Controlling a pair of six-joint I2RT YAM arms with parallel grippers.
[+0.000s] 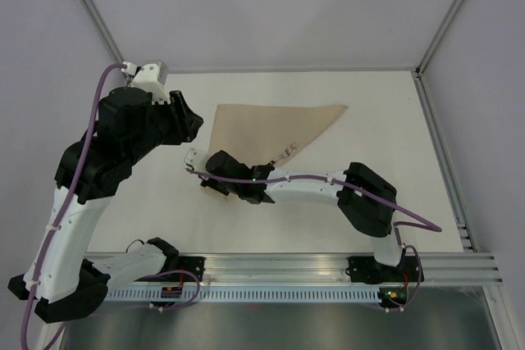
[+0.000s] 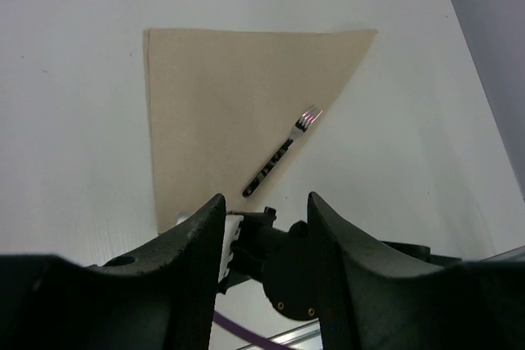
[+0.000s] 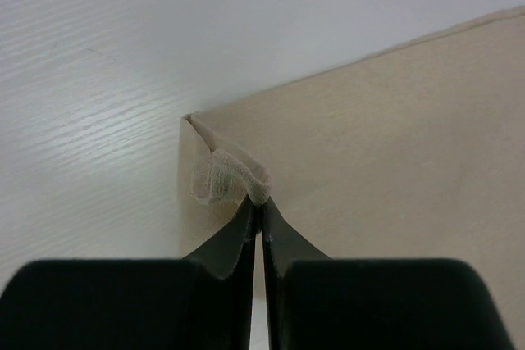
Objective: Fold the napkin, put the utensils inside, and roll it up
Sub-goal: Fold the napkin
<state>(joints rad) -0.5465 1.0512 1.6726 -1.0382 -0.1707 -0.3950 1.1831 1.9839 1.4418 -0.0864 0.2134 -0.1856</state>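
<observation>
right hand (image 1: 215,179) covers the near corner of the napkin (image 1: 275,125).

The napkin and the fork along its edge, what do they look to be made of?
The napkin looks like woven cloth, matte tan: the right wrist view shows thread weave at its pinched corner. The fork seems to have metal tines, which glint silver, and a black handle, perhaps plastic; pale spots on it could be rivets, too small to tell.
</observation>
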